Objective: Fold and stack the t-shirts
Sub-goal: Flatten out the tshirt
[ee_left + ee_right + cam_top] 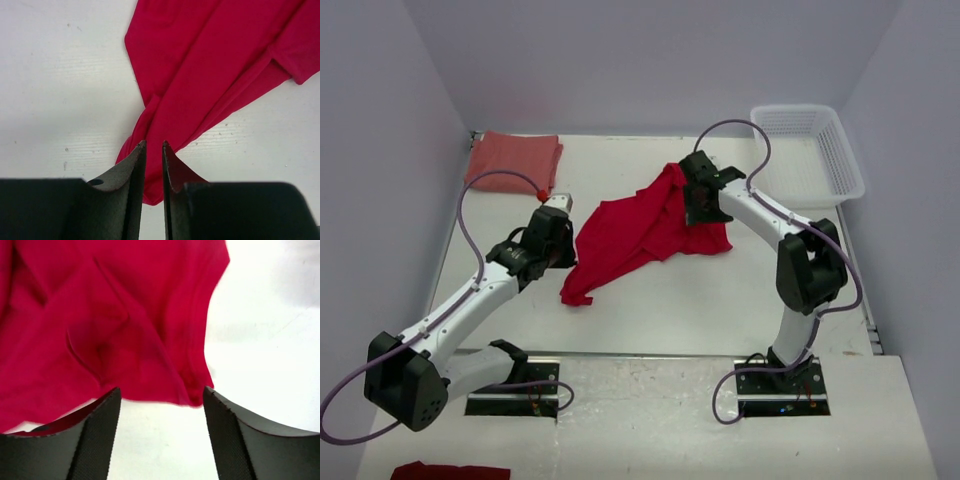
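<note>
The bright red t-shirt (630,235) lies unfolded at the centre of the overhead view. It is soft, matte knit cloth, spread in an irregular, rumpled shape that tapers to a twisted tail at lower left. You see it resting on the white table (720,300), whose surface is faintly grained and speckled.

The salmon t-shirt (513,160) sits at upper left of that view, folded into a flat rectangle, well apart from the red one.

The basket (805,110) is a white plastic lattice, rectangular with flared walls, and stands at upper right. Both shirts lie outside it, on the table.

The left gripper (153,144) has dark, grainy fingers (127,190) with only a narrow slit between them. The shirt's tail runs down to the tips, but you cannot tell whether cloth is pinched.

The right gripper (161,388) has its stippled black fingers (100,435) standing wide apart with nothing between them. The shirt's creased hem lies just beyond the tips, in the upper left of that wrist view.

A strip of darker red cloth (450,470) shows at the bottom-left edge of the overhead view, cut off by the frame.
</note>
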Motion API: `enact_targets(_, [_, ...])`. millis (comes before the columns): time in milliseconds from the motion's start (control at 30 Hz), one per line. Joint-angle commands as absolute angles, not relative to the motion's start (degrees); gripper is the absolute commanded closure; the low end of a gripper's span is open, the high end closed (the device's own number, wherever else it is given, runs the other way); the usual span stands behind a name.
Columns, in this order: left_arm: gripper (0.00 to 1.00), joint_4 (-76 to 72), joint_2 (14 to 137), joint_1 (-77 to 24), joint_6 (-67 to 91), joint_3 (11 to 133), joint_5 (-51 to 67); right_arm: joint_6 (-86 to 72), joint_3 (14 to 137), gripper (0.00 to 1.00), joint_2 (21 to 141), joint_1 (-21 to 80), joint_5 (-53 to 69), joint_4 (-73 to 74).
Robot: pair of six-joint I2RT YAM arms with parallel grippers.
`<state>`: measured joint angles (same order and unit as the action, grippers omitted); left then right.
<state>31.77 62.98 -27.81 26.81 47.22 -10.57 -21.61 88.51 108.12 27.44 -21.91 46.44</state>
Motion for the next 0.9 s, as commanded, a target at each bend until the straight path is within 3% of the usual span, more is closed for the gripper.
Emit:
enact_targets(0, [0.81,29.1,64.15,-27.95,26.98,45.79,-8.44,-18.02,83.84,0.35,101.78,27.77,-16.97,39.73])
enact_targets(467, [0.81,31.11,62.32,-27.95,26.89,47.11,-9.23,-20.48,100.89,0.44,116.97,27.6,-4.57,38.85])
enact_targets(867, [0.81,30.76,62.4,-27.95,26.63,46.58,-9.32,-21.18,99.58,0.51,119.09,27.6,-6.94,39.11])
